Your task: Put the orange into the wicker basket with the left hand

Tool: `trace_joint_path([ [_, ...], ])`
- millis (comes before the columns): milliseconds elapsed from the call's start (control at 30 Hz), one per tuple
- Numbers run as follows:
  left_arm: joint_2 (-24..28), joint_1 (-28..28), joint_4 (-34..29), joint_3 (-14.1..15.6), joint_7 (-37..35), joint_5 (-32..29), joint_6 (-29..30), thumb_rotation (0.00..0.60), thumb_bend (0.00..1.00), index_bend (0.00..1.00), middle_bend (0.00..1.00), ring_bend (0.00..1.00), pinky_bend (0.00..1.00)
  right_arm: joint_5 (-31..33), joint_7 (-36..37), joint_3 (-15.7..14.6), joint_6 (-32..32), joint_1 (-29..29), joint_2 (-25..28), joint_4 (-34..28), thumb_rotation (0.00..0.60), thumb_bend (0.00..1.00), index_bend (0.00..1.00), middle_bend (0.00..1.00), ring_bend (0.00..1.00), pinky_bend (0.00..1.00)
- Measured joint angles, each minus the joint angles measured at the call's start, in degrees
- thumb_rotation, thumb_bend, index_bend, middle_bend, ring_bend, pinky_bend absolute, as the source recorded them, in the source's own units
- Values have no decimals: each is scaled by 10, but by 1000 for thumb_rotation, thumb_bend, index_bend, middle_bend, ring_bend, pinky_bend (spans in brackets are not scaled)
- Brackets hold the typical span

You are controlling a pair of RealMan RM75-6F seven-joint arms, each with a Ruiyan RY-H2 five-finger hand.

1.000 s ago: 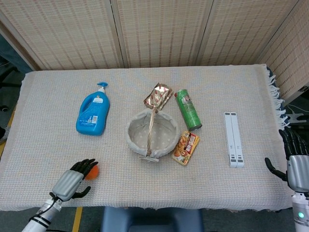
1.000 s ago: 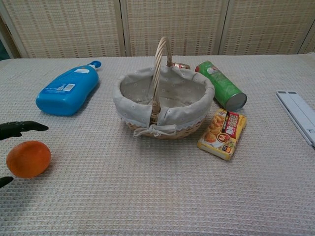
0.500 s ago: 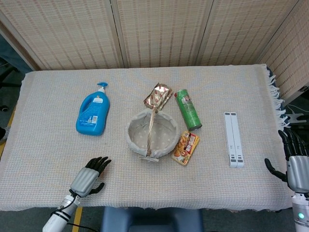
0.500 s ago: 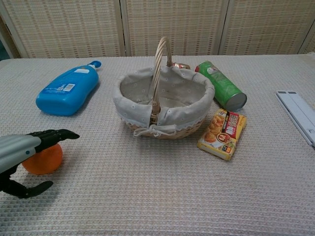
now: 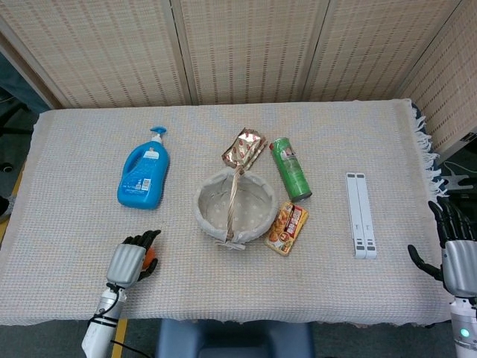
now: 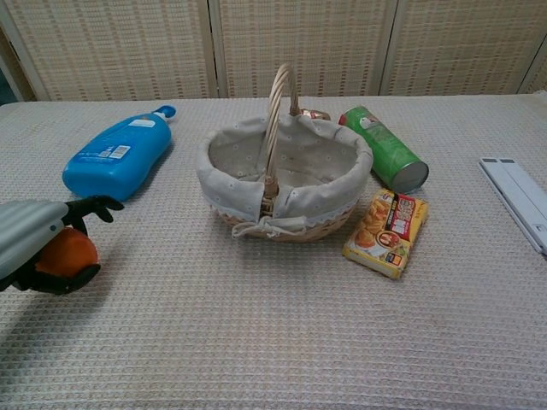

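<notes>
My left hand (image 5: 130,259) lies over the orange (image 5: 151,259) near the table's front left, its dark fingers curled around the fruit. In the chest view the orange (image 6: 67,253) sits under that hand (image 6: 34,243), with the thumb beneath it. The wicker basket (image 5: 232,207) with its cloth lining and upright handle stands mid-table, empty, to the right of the orange; the chest view shows the basket (image 6: 285,184) well apart from the hand. My right hand (image 5: 456,253) hangs off the table's right front corner, fingers spread, holding nothing.
A blue detergent bottle (image 5: 144,173) lies behind my left hand. A foil packet (image 5: 244,147), a green can (image 5: 289,168) and a snack packet (image 5: 287,227) lie around the basket. A white folded stand (image 5: 358,214) lies at the right.
My left hand has moved over the orange and curled its fingers around it. The right hand has barely moved.
</notes>
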Motion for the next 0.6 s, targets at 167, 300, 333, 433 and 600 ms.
trace_joint_path([
  [167,-6,4,10,-19,-15,31,52,600,591,548,553,760,769,0,0,-1,0,0,0,0,600,197,38,0,0,122],
  [300,12,-13,-6,-48,-8,41,60,600,586,547,554,760,768,-2,0,-1,0,0,0,0,600,197,39,0,0,122],
  [333,14,-20,-8,-57,-8,42,60,600,586,548,554,760,768,-2,-1,-1,0,0,0,0,600,196,39,0,0,122],
  [433,16,-50,-14,-90,-14,45,59,600,585,548,554,760,769,-2,-3,-1,0,0,-2,0,600,196,39,0,0,122],
  [600,-6,-107,-12,-124,-29,47,37,600,585,548,554,759,768,1,-5,-1,-2,1,-2,0,600,197,39,0,0,122],
])
